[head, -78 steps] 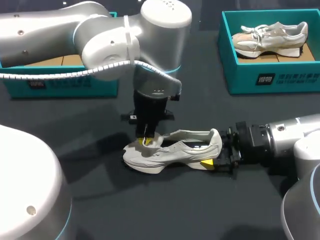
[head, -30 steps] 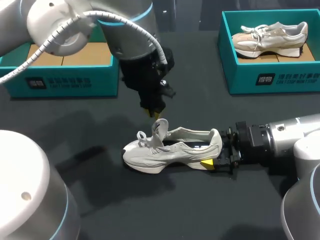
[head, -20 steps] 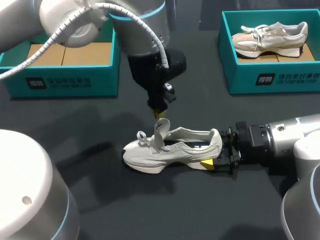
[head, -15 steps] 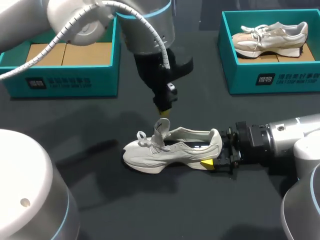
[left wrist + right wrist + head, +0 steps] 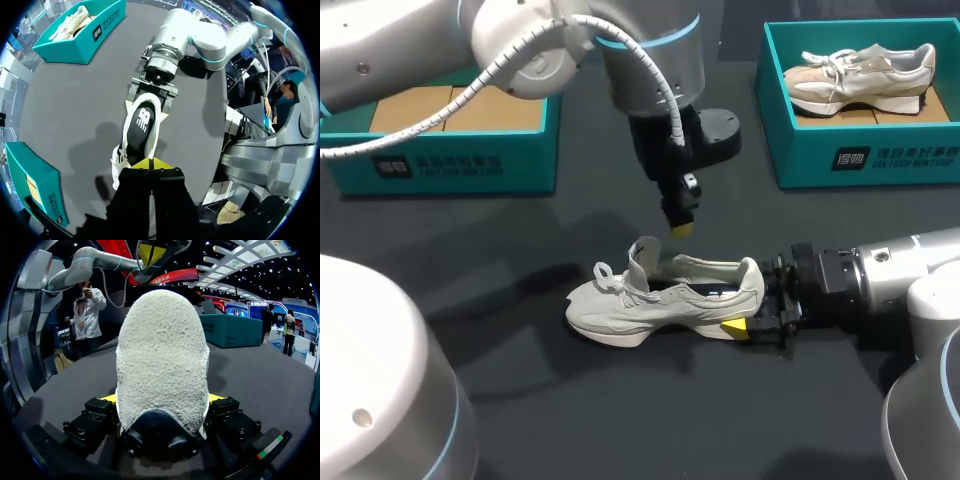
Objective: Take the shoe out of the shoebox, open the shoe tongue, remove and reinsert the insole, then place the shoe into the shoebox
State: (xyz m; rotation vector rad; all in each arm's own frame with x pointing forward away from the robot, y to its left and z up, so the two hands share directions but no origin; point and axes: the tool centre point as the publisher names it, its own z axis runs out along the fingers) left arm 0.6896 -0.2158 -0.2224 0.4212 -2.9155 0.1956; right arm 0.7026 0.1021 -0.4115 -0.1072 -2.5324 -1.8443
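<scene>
Pale grey shoe (image 5: 665,300) sits on its sole mid-table, toe to the left, tongue (image 5: 642,255) standing up. The right gripper (image 5: 758,310) clamps its heel from the right, one yellow tip showing from above and the other hidden behind the heel. The left gripper (image 5: 680,228) hangs above the shoe's opening, tips pressed together, holding nothing. Far-left shoebox (image 5: 450,165) is partly covered by the left arm; far-right shoebox (image 5: 840,155) holds a second shoe (image 5: 860,75).

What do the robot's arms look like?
The left arm and right arm are fat, rounded silvery-white tubes with light blue rings at the joints. A white ribbed cable loops along the left one. The left pincer and right pincer are black with bright yellow tips.
</scene>
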